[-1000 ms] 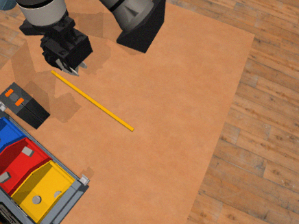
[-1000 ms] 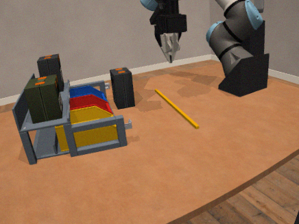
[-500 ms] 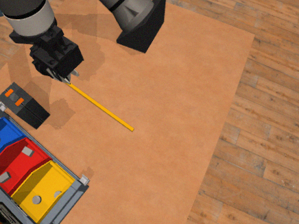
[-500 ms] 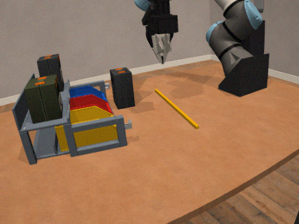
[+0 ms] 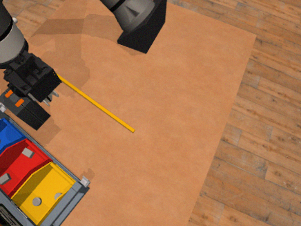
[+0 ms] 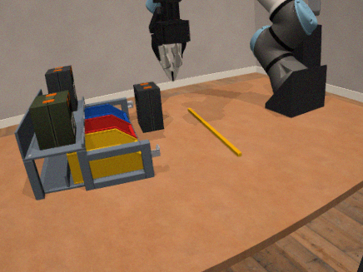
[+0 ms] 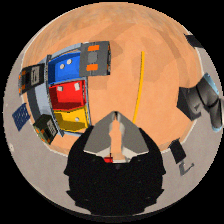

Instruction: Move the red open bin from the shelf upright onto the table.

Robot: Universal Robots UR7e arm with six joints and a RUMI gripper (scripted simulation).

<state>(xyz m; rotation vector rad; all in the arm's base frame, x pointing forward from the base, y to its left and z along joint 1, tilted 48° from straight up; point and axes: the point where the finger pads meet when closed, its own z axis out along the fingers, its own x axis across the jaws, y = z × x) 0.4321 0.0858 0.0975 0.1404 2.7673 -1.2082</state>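
The red open bin (image 5: 21,165) (image 6: 104,125) (image 7: 67,101) sits in the grey shelf (image 6: 118,182) (image 7: 40,101), between the blue bin (image 5: 8,135) (image 6: 105,111) (image 7: 64,75) and the yellow bin (image 5: 45,182) (image 6: 116,165) (image 7: 65,122). Two small grey parts lie in it: one part (image 5: 27,153) near its front and another part (image 5: 5,178) farther back. My gripper (image 6: 172,79) (image 7: 115,111) is shut and empty, fingers pointing down. It hangs high above the table, off the shelf's front on the blue bin's side, and touches nothing.
A tall black case (image 5: 34,115) (image 6: 149,107) (image 7: 103,58) stands on the table just off the shelf's front, near the blue bin. A dark green case (image 6: 54,122) and another black case (image 6: 62,85) stand on the shelf's top. A thin yellow bar (image 5: 94,103) (image 6: 214,131) (image 7: 141,85) lies across the table.
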